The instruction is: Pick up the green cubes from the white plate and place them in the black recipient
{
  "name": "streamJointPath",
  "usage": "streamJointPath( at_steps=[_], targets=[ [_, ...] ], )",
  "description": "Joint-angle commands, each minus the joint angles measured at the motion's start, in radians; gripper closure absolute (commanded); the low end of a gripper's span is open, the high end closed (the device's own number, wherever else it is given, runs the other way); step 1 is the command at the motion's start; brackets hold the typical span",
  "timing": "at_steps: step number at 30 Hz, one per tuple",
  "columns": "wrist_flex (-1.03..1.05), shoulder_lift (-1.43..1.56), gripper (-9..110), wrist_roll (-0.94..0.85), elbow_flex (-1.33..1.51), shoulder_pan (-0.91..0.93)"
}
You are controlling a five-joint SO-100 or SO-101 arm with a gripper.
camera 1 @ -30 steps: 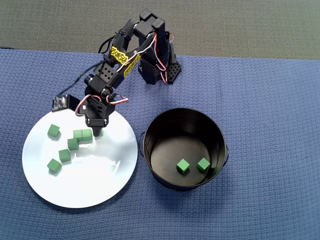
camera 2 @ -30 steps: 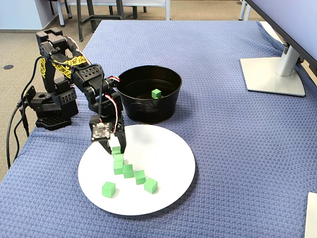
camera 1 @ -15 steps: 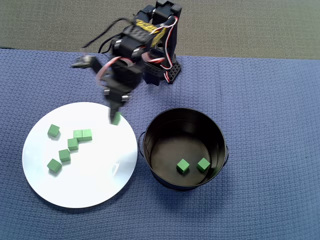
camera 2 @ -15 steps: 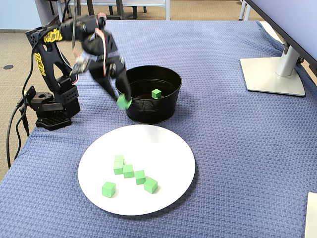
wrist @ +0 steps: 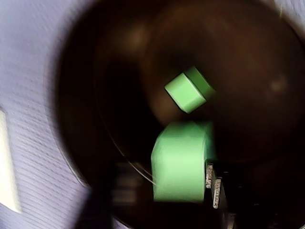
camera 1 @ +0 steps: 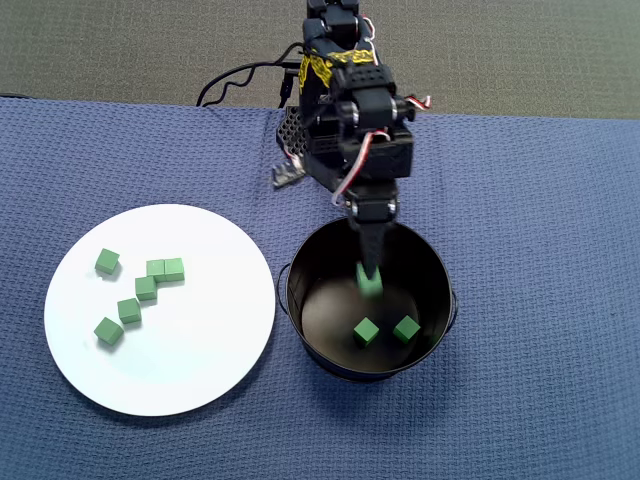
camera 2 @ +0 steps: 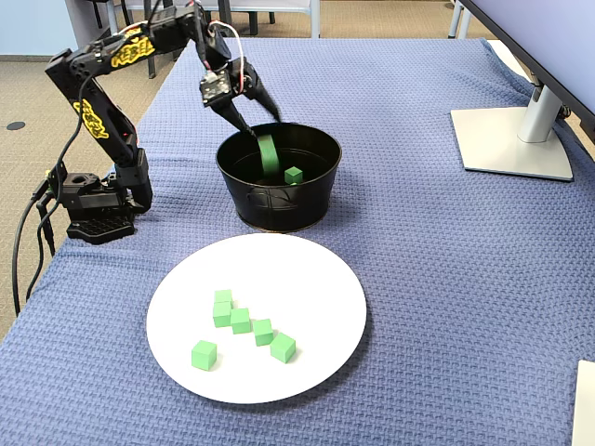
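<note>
My gripper point(camera 1: 370, 258) hangs over the black recipient point(camera 1: 440, 290), and its fingers stand spread in the fixed view point(camera 2: 258, 125). A green cube point(camera 1: 368, 282) shows as a blurred vertical streak point(camera 2: 270, 158) just below the fingertips, inside the pot's mouth. In the wrist view that cube point(wrist: 180, 161) sits against the right jaw, with a gap to the blurred left finger point(wrist: 102, 195). Two more cubes point(camera 1: 366, 332) point(camera 1: 406, 328) lie on the pot's floor. Several green cubes point(camera 1: 146, 288) rest on the left half of the white plate point(camera 1: 200, 350).
The arm's base point(camera 2: 93, 209) stands on the blue cloth behind the plate and the pot. A monitor foot point(camera 2: 511, 139) sits at the far right in the fixed view. The cloth's back edge point(camera 1: 500, 112) runs behind the arm.
The gripper rose off the plate shut on a cube and swung right to above the pot. Its fingers have now spread and the cube is dropping.
</note>
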Motion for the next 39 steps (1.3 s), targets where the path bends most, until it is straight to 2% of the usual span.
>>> streamJointPath(
  at_steps=[1, 5, 8, 13, 16, 26, 30, 39],
  targets=[
    [-0.021, 0.018, 69, -0.015, -0.049, 0.017],
    [0.021, 0.052, 76, -0.169, -0.117, 0.242],
    [0.037, 0.061, 77, -0.44, -0.074, 0.434],
    [-0.261, 0.052, 77, -0.816, 0.167, 0.738],
    [-0.417, 0.037, 77, -0.98, 0.296, 0.833],
    [-0.601, -0.173, 79, -1.362, 0.354, 0.986],
    [-0.64, -0.212, 79, -1.443, 0.377, 1.005],
    [-0.68, -0.278, 80, -1.359, 0.383, 1.029]
  ],
)
